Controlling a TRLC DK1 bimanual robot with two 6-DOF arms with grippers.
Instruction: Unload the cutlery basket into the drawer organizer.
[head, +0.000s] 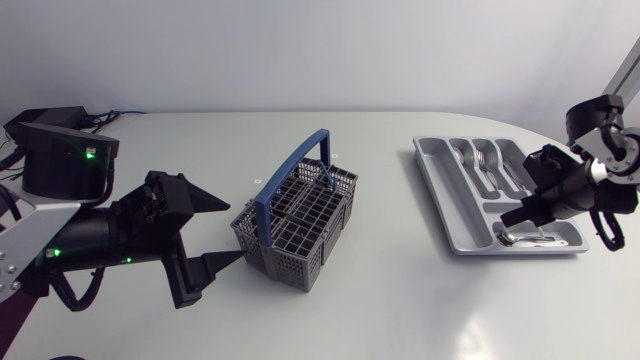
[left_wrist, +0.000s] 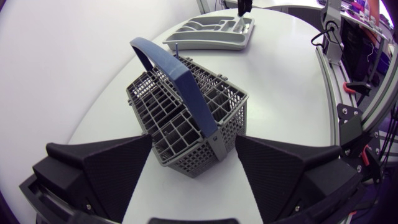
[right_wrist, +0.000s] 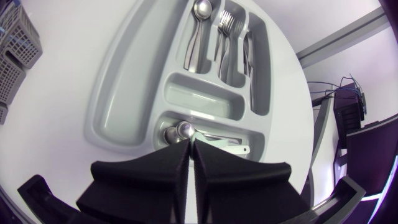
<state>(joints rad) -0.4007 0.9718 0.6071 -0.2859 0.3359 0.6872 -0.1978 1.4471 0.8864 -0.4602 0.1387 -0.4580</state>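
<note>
The bench (head: 380, 310) is a pale grey-white, smooth surface with a rounded edge, and in the head view it shows a soft shine toward 5 o'clock. The cutlery basket (head: 297, 228), grey mesh with a blue handle (left_wrist: 180, 87), stands a little toward 7 o'clock from the middle. Our left end effector (head: 235, 231) is at 9 o'clock from it. Its fingers are spread wide and hold nothing, and the basket's near corner is just ahead of the gap.

The drawer organizer (head: 448, 205) lies at 3 o'clock, well apart from the basket. Its long compartments hold spoons (right_wrist: 200, 31) and forks (right_wrist: 225, 25). Our right end effector (right_wrist: 189, 152) hangs over the cross compartment at the organizer's 5 o'clock end. Its fingers are pressed together, and they hold a pale green utensil at the tips. A spoon (right_wrist: 179, 130) lies in that compartment, under the tips.
</note>
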